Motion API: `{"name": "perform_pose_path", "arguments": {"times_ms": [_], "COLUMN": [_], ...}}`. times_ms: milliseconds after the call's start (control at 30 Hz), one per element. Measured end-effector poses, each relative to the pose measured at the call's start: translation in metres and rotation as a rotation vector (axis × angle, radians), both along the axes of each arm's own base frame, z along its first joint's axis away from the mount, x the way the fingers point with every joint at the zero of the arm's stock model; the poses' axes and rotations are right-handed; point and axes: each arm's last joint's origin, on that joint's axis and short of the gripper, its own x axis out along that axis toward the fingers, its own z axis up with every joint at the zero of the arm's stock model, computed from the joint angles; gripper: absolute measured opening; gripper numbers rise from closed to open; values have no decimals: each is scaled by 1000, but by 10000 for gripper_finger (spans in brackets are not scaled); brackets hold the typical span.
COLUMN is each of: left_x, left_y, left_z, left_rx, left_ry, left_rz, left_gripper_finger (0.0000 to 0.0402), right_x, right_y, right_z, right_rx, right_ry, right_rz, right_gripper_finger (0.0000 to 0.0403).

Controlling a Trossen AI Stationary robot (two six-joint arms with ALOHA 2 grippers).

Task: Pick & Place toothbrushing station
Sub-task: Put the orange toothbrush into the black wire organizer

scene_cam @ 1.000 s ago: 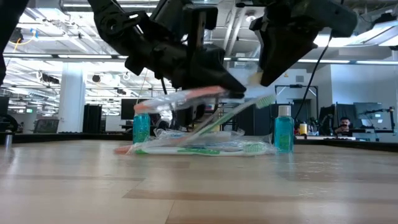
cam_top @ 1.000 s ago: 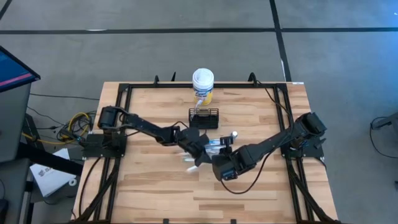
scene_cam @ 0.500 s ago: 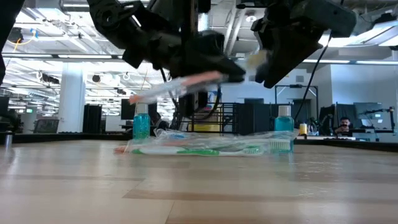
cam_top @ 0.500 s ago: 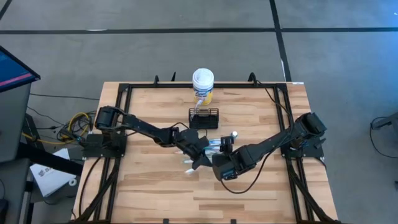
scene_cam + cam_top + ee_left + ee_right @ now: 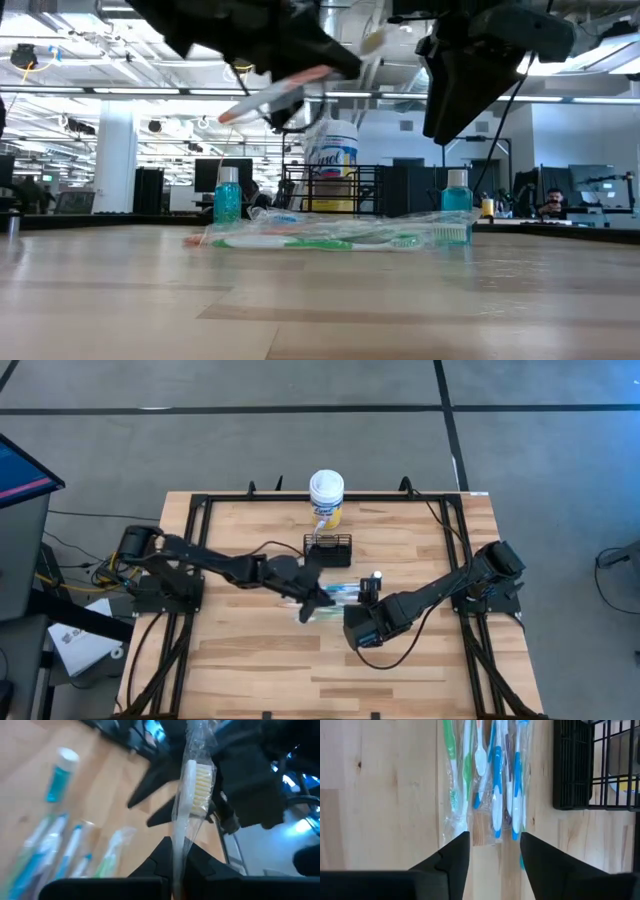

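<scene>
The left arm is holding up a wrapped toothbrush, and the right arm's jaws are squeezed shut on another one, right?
Not quite. The left gripper does hold the wrapped toothbrush up in the air, but the right gripper holds nothing. The right wrist view shows its jaws open and empty above the toothbrushes lying on the table.

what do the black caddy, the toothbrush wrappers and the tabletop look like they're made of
Caddy: thin black wire grid, probably coated metal; you can see through its bars.
Toothbrush wrappers: clear glossy film, likely plastic; it crinkles and glints over the brushes. The same film covers the toothbrush held in the left gripper.
Tabletop: pale wood planks with visible grain and seams, smooth finish.
</scene>
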Motion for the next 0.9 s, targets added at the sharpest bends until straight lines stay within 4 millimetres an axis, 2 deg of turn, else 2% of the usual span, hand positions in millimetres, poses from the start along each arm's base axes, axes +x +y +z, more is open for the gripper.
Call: {"name": "perform_pose_path", "arguments": {"times_ms": [167,333,567,900], "left_x": [-28,-45,-50,-57], "left_y": [7,11,20,45], "left_z": [12,21,21,19], "left_rx": [81,137,230,338], "left_ry": [-88,-225,-295,-395], "left_rz": [123,188,276,383], "left_gripper_finger": [7,7,8,8], "right_x": [1,4,5,8], "right_y": [1,1,1,-1], "right_z": [0,0,1,-1], "right_rx": [9,19,21,23], "right_ry": [-18,-41,-51,-74], "right_rz": [-6,-8,-3,-12], "right_gripper_finger": [155,147,136,133]}}
